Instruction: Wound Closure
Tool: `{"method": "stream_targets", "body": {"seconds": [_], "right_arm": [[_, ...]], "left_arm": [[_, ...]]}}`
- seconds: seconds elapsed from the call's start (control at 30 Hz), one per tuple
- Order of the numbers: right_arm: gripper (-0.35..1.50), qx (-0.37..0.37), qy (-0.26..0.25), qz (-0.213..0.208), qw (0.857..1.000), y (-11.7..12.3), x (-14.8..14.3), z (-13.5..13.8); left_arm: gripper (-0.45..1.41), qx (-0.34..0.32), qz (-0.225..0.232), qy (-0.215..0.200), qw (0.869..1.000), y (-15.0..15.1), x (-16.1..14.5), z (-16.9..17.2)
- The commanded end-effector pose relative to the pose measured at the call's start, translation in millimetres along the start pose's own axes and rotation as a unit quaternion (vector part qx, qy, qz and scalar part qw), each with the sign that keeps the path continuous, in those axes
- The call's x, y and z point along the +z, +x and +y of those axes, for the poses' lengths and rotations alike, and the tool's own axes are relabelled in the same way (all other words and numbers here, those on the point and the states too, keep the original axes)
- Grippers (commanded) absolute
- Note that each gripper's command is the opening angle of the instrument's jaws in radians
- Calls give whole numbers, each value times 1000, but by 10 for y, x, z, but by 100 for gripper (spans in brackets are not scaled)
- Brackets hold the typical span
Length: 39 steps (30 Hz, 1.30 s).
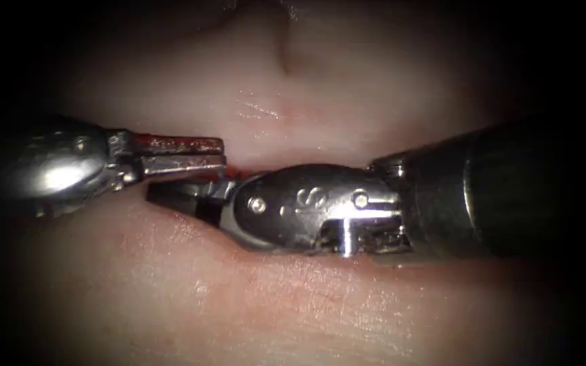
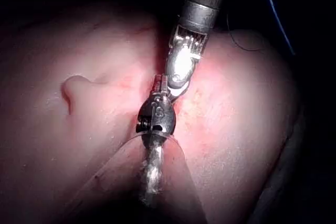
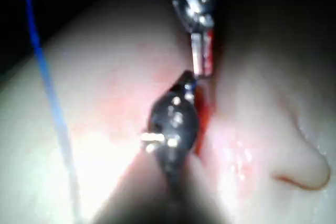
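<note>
- the cut (image 1: 239,177) runs as a dark, red-edged slit across the tissue (image 1: 293,298), and it is the landmark for everything below.
- red fluid (image 1: 235,175) lies along the cut's edges; in the right wrist view it shows as a red streak (image 3: 202,119) just beside the tools.
- the left claw (image 1: 222,154) comes in along the cut from its left end, its two jaws pressed together, flat and smeared red, their tips lying right over the slit.
- nothing can be made out between those closed jaws; whether they pinch thread or needle cannot be told.
- the right claw (image 1: 171,193) reaches in from the cut's right end, its dark tips down in the slit just below the left claw's tips, nearly touching them.
- whether the right claw is wide or narrow cannot be told, nor what it holds: its tips are in shadow inside the cut.
- in the right wrist view a small blue speck (image 3: 193,85) sits at the right claw's tips, close under the left claw's jaws; it may be thread, but that is not certain.
- the needle cannot be made out at the cut.
- a blue thread (image 3: 50,93) runs well apart from the cut, across the tissue's outer edge.
- a rounded fold of tissue (image 1: 286,57) rises on the far side of the cut.
</note>
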Motion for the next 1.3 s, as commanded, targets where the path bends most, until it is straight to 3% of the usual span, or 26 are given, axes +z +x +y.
{"method": "stream_targets", "body": {"seconds": [0.03, 0.37, 0.4, 0.5, 0.53, 0.67, 0.9, 1.13, 1.3], "right_arm": [[-35, -13, 0, -7, 1000, -1, 5, -5], [-35, -30, 1, -11, 999, -1, 4, -2], [-8, -30, 4, -9, 1000, -1, 4, -2], [140, 15, -14, -1, 1000, 1, 1, -2], [148, 36, -17, 4, 999, 1, -2, -3], [148, 45, 2, 20, 999, 6, -27, -10], [148, 64, -4, 50, 997, 27, -71, 4], [148, 65, -17, 50, 996, 21, -78, 11], [143, 62, -22, 49, 997, 11, -75, 13]], "left_arm": [[-45, -2, 0, -2, 1000, -6, 6, 4], [-45, 3, 0, -6, 1000, 4, -1, 5], [-45, 2, 0, -7, 1000, 6, -5, 3], [-45, 4, -3, -4, 1000, 13, -26, -7], [-45, 5, -5, 2, 1000, 14, -36, -12], [-45, 3, -11, 19, 1000, 11, -71, -32], [-45, 6, -21, 49, 999, -16, -96, -59], [-45, 11, -28, 72, 997, -66, -86, -85], [-45, 3, -39, 83, 996, -125, -62, -99]]}}
